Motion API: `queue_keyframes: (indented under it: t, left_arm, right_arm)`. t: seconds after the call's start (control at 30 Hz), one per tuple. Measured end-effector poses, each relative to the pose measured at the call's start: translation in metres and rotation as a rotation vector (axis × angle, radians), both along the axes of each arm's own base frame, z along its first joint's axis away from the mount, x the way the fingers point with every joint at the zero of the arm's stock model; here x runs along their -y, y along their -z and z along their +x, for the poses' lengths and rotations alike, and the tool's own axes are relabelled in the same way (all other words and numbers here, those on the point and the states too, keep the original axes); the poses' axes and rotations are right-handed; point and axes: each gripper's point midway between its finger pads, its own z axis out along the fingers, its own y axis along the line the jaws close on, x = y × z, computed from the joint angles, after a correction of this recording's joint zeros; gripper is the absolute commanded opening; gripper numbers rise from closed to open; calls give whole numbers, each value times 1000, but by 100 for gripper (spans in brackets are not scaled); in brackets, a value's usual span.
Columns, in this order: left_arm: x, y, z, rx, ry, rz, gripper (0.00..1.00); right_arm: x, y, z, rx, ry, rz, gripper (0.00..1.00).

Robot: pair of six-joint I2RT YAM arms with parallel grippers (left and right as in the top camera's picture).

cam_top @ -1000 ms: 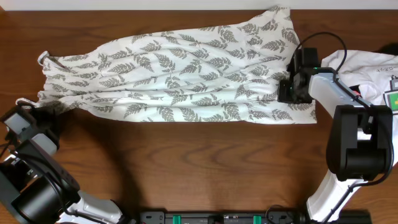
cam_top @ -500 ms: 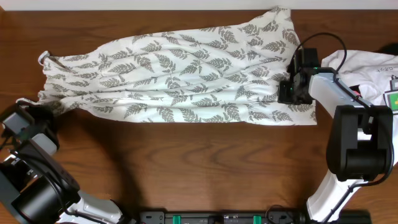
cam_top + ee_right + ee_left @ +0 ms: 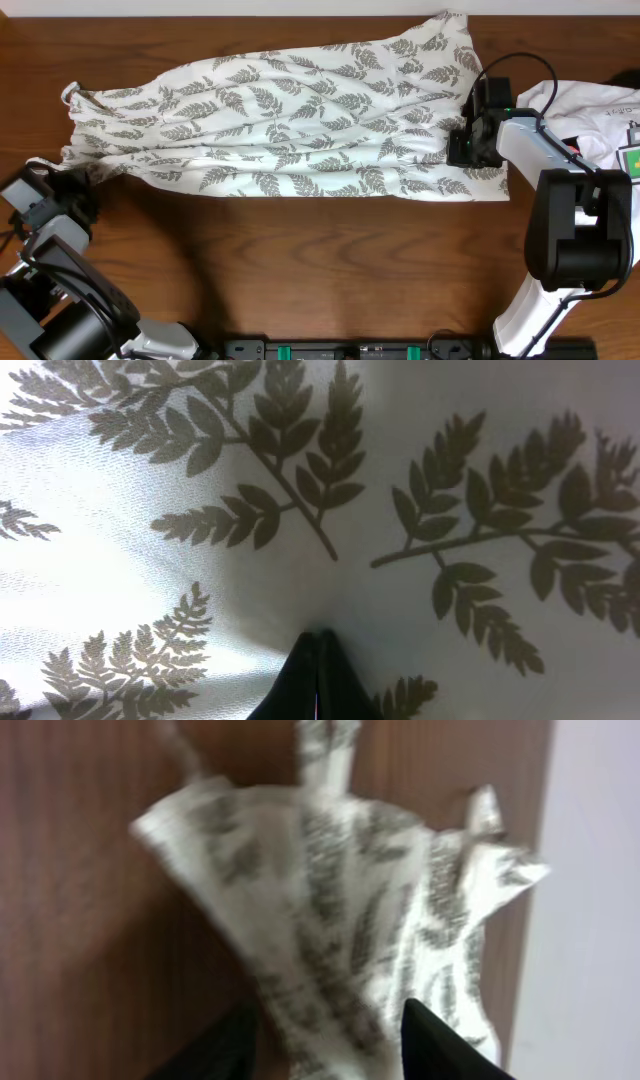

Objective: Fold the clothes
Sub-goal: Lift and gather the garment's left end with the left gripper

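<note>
The clothes (image 3: 280,120), a white garment printed with grey-green fern leaves, lie spread lengthwise across the far half of the table. My left gripper (image 3: 80,178) is at their lower-left corner. In the left wrist view its dark fingers (image 3: 425,1030) stand apart, gripper (image 3: 328,1010) open, with bunched, blurred cloth (image 3: 330,890) running down between them. My right gripper (image 3: 462,150) sits on the garment's right end. In the right wrist view it is shut (image 3: 320,635), tips pinched on the cloth (image 3: 300,480), which creases up from them.
A plain white garment (image 3: 600,115) with a green-and-yellow tag (image 3: 632,158) lies at the right edge, partly under the right arm. Bare brown table (image 3: 330,260) stretches in front of the clothes. A pale surface (image 3: 600,900) borders the table's far edge.
The left gripper's jaws have come apart, and the left arm has shifted slightly. The clothes and the right arm have not moved.
</note>
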Motion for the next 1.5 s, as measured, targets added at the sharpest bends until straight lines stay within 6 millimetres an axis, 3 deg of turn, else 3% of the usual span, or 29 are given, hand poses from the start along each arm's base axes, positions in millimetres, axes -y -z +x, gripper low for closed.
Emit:
queue_keyframes:
  t: [0.27, 0.43, 0.5, 0.57, 0.6, 0.87, 1.17, 1.3, 1.5]
  left_arm:
    - [-15, 6, 5, 21, -61, 24, 54]
    - [-18, 29, 5, 4, -85, -4, 53]
    - [-19, 33, 7, 10, -89, -11, 38]
    - [-19, 33, 8, 16, -90, -12, 9]
    - [-19, 32, 10, 25, -82, -10, 6]
    - [-14, 13, 28, 107, -8, -13, 6]
    - [-33, -60, 41, 196, -38, 163, 6]
    - [-36, -62, 43, 138, -53, 262, 6]
    - [-21, -69, 68, 113, -8, 417, 6]
  right_arm:
    - [0, 0, 0, 0, 0, 0, 1]
    - [0, 0, 0, -1, 0, 0, 1]
    - [0, 0, 0, -2, 0, 0, 1]
    - [0, 0, -2, -7, 0, 0, 1]
    - [0, 0, -2, -7, 0, -1, 1]
    - [0, 0, -2, -9, 0, -2, 1]
    - [0, 0, -2, -8, 0, -2, 1]
    - [0, 0, -2, -8, 0, -2, 1]
    - [0, 0, -2, -9, 0, -2, 1]
